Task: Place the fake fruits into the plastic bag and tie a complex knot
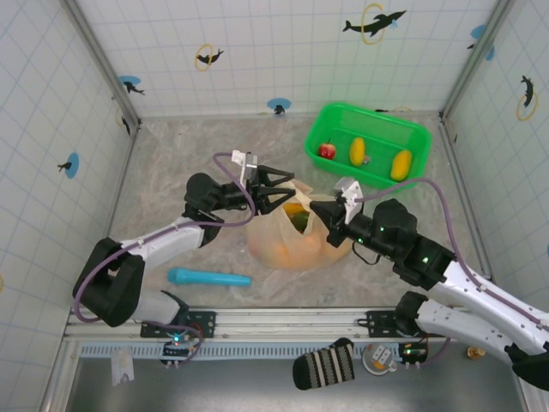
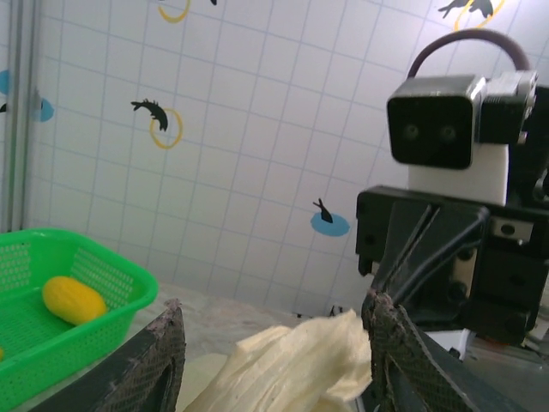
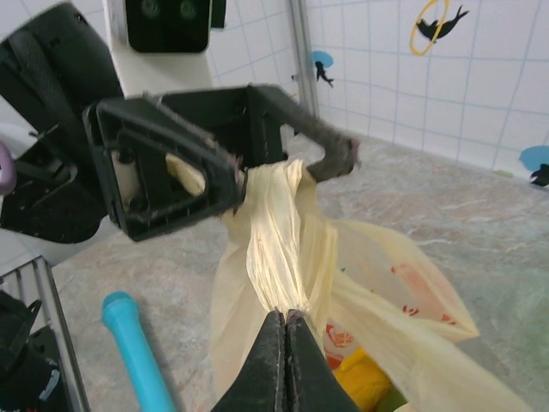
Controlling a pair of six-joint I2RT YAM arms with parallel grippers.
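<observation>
The cream-yellow plastic bag (image 1: 296,245) sits mid-table with orange and yellow fake fruits (image 1: 295,219) inside; a yellow one (image 3: 364,379) shows through its mouth. My right gripper (image 3: 286,316) is shut on a twisted handle strand (image 3: 279,240) of the bag. That strand runs up between the spread fingers of my left gripper (image 3: 283,167), which stands open around the bunched handle (image 2: 296,360); the plastic rests against the right finger (image 2: 390,343). In the top view both grippers, the left (image 1: 292,189) and the right (image 1: 317,209), meet over the bag's top.
A green basket (image 1: 403,129) at the back right holds a red apple (image 1: 327,150) and two yellow fruits (image 1: 358,151), (image 1: 401,164). One yellow fruit (image 2: 73,299) lies in it in the left wrist view. A blue tube (image 1: 208,277) lies left of the bag.
</observation>
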